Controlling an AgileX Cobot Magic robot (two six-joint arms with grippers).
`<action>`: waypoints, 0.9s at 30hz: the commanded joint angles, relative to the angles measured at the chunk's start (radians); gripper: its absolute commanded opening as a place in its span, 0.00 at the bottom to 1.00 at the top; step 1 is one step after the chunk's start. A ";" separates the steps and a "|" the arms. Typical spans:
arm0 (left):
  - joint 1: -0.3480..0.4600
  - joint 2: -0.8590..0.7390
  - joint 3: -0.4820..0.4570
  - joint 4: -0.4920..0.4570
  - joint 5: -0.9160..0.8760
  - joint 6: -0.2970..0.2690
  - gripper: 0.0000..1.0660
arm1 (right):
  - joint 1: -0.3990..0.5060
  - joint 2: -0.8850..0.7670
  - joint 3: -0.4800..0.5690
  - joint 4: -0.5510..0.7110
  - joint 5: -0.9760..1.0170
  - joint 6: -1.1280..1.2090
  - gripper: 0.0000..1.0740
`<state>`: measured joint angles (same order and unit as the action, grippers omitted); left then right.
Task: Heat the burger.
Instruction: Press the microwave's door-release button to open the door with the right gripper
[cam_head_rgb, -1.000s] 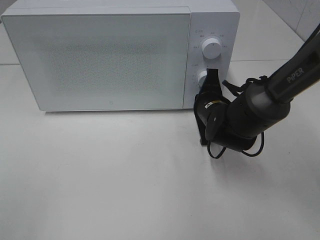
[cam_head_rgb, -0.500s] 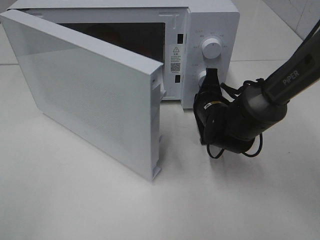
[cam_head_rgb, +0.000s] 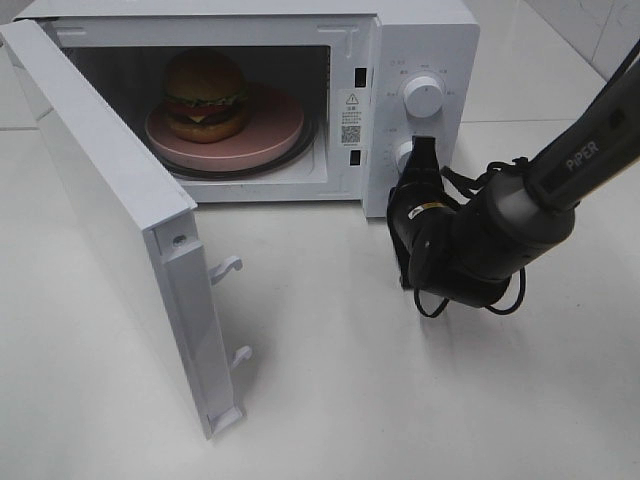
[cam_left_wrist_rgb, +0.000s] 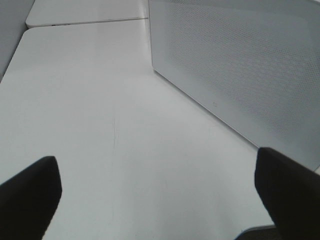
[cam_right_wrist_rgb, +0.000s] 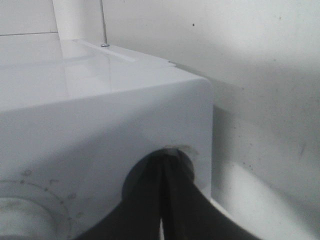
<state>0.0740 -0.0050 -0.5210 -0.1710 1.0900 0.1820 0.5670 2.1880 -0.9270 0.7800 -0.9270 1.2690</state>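
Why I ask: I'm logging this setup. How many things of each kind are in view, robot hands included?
microwave: 1
burger: 1
pink plate: 1
knobs: 2 (upper knob, lower knob)
hands: 2 (left hand, right hand)
Total: 7

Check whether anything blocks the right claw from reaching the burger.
The door stands wide open, so the front of the microwave is free, with the burger on the pink plate inside. The right claw, shut at the lower knob, has only the control panel between it and the burger; it would likely come round the front.
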 joint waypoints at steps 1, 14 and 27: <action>0.003 -0.019 0.002 -0.005 -0.015 -0.006 0.92 | -0.029 -0.026 -0.026 -0.067 -0.145 0.007 0.00; 0.003 -0.019 0.002 -0.005 -0.015 -0.006 0.92 | -0.029 -0.109 0.108 -0.102 0.088 -0.016 0.00; 0.003 -0.019 0.002 -0.005 -0.015 -0.006 0.92 | -0.029 -0.224 0.220 -0.192 0.144 -0.102 0.00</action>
<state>0.0740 -0.0050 -0.5210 -0.1710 1.0900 0.1820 0.5410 1.9940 -0.7180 0.6360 -0.8080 1.1950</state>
